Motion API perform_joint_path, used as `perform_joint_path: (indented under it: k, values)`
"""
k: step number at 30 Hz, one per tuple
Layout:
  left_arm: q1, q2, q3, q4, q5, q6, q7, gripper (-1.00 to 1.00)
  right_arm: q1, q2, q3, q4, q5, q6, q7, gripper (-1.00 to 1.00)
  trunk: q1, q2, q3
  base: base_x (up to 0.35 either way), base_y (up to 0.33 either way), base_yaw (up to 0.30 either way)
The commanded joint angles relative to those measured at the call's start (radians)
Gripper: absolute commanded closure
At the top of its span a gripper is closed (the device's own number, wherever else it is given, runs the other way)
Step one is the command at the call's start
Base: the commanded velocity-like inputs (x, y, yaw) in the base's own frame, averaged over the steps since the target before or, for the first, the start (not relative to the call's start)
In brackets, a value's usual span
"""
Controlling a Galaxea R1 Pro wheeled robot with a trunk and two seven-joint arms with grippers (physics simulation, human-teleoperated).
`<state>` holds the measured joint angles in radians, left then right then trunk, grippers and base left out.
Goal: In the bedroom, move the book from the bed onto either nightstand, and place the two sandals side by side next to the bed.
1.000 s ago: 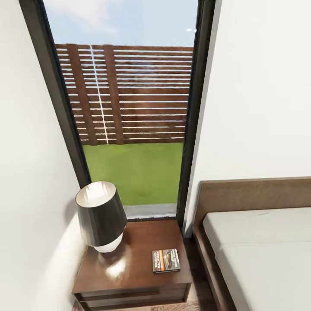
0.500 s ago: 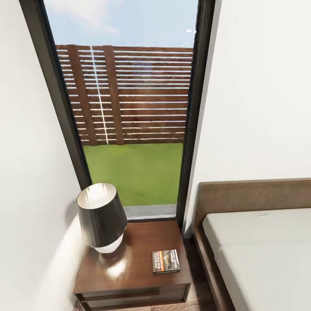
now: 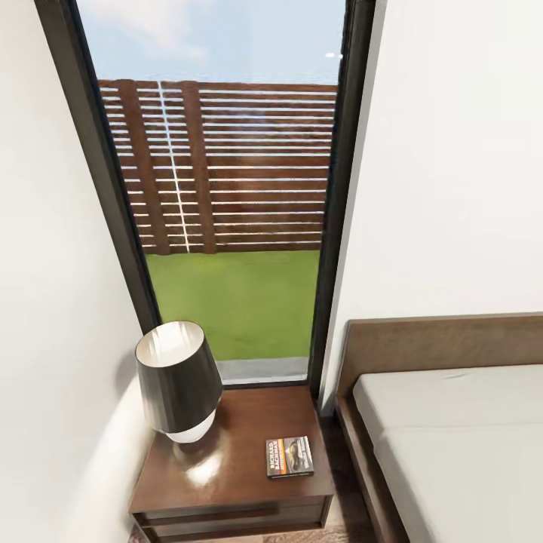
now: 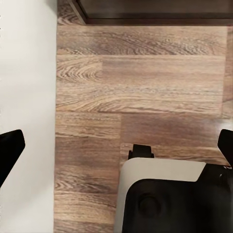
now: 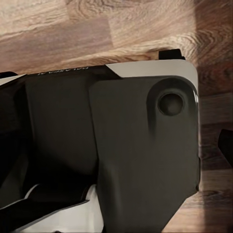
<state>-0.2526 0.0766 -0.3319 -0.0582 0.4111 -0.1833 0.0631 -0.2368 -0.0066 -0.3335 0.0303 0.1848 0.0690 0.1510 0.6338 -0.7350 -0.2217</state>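
Note:
The book (image 3: 289, 456) lies flat on the glossy top of the dark wood nightstand (image 3: 249, 415), near its front right corner, cover up with the orange band showing. The bed (image 3: 452, 430), with its brown headboard and off-white mattress, stands just right of the nightstand. The sandals are out of view. My left gripper (image 4: 116, 145) hangs open over the wood floor, its black fingertips (image 4: 9, 148) at the frame's edges with nothing between them. In the right wrist view my right gripper (image 5: 116, 143) looks open over my own base, one fingertip (image 5: 226, 143) showing at the edge.
A black-shaded lamp (image 3: 179, 377) stands on the nightstand's left half. A tall dark-framed window (image 3: 234, 226) rises behind it. White walls close in at left and behind the bed. A narrow strip of floor (image 3: 343, 513) separates nightstand and bed. My base (image 4: 165, 199) sits near the wall (image 4: 24, 97).
The head view has drifted very slightly; the book, lamp and bed stay where they were.

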Motion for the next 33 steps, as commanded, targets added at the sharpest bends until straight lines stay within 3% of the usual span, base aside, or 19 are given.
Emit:
perform_joint_path:
  k: [1,33]
  values:
    - [0.0,0.0,-0.009,0.0,0.006,-0.002,0.004,-1.0,0.0,0.0,-0.009,0.002,0.01,0.002,0.002,-1.0,0.0,-0.001,-0.001,0.0,0.0,0.0]
    - [0.0,-0.01,-0.015,0.0,-0.002,0.002,0.0,-1.0,0.005,0.0,-0.01,0.003,0.009,0.002,0.002,-1.0,0.0,-0.001,-0.001,0.0,0.0,0.0]
